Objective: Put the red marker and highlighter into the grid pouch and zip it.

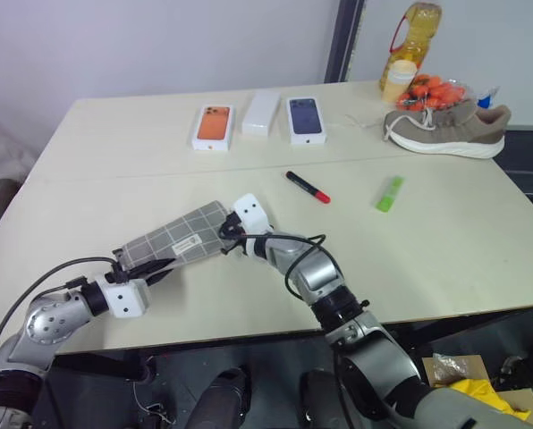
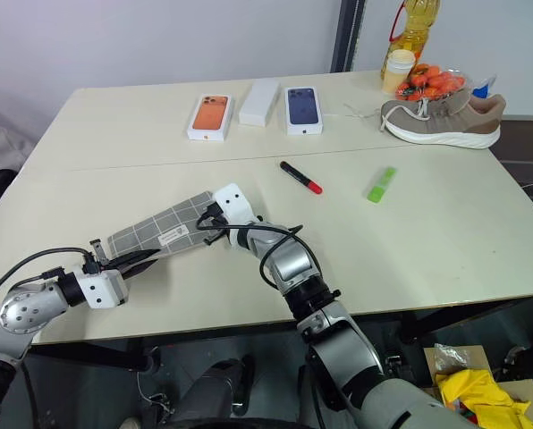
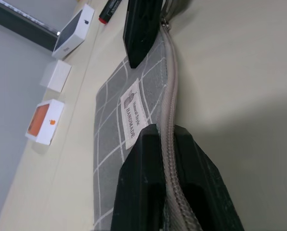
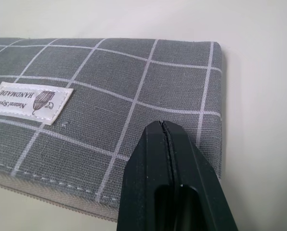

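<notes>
Grey grid pouch [image 1: 179, 234] lies flat, left pincer [image 3: 165, 139] clamped on its zipper edge, right pincer [image 4: 163, 126] pinched together at its other end.

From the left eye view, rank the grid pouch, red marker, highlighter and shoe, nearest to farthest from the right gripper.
1. grid pouch: at the right gripper, which is shut at its end.
2. red marker: beyond the gripper, mid-table.
3. highlighter: farther to the right.
4. shoe: far right corner of the table.
</notes>
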Action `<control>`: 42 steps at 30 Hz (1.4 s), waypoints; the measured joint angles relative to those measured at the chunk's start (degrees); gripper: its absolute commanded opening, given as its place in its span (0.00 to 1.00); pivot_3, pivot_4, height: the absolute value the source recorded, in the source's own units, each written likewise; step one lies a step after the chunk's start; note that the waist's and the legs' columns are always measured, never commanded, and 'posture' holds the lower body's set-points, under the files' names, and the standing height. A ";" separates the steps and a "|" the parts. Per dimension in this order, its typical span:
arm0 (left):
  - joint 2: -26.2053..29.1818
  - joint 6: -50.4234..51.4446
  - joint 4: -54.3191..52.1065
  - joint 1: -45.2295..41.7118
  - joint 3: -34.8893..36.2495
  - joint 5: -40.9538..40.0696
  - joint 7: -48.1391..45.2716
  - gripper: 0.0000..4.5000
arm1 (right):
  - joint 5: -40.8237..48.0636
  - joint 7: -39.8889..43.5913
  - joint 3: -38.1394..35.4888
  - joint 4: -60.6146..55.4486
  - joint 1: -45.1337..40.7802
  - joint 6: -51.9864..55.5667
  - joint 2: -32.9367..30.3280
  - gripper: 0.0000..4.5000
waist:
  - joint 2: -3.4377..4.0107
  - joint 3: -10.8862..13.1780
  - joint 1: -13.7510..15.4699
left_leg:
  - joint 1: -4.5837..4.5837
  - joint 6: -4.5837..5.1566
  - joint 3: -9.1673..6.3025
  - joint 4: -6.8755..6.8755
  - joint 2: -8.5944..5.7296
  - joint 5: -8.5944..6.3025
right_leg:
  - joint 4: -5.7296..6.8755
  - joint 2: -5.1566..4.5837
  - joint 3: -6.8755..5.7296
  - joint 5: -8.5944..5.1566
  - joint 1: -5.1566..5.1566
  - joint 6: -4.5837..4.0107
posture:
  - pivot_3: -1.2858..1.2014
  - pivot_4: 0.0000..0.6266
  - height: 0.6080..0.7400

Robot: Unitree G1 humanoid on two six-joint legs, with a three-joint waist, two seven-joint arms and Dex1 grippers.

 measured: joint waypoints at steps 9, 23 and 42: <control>-7.84 24.30 -15.55 1.66 0.08 -12.21 1.12 0.00 | -0.17 2.25 -3.34 -6.42 0.04 -4.30 -9.03 0.28 | 0.02 0.03 0.20 | -0.06 0.02 -0.01 0.09 -0.01 0.01 | 0.02 -0.01 0.00 0.00 0.01 0.01 | 0.52 0.24 1.00; -18.20 39.16 -23.95 -2.73 -2.09 -11.31 6.11 0.00 | 4.07 11.88 -7.07 -20.38 3.75 4.57 -22.28 0.99 | 0.05 0.05 0.07 | -0.07 0.02 0.01 0.10 0.02 0.02 | 0.03 0.00 0.01 0.00 0.27 0.01 | 0.52 0.24 1.00; -18.77 38.99 -23.93 -4.16 -3.59 -9.04 3.71 0.00 | -15.13 10.91 2.58 -18.42 2.40 -5.77 -33.92 0.99 | 0.03 0.06 0.40 | -0.08 0.01 0.01 0.16 0.00 0.02 | -0.05 -0.03 -0.01 0.00 0.35 0.01 | 0.52 0.24 1.00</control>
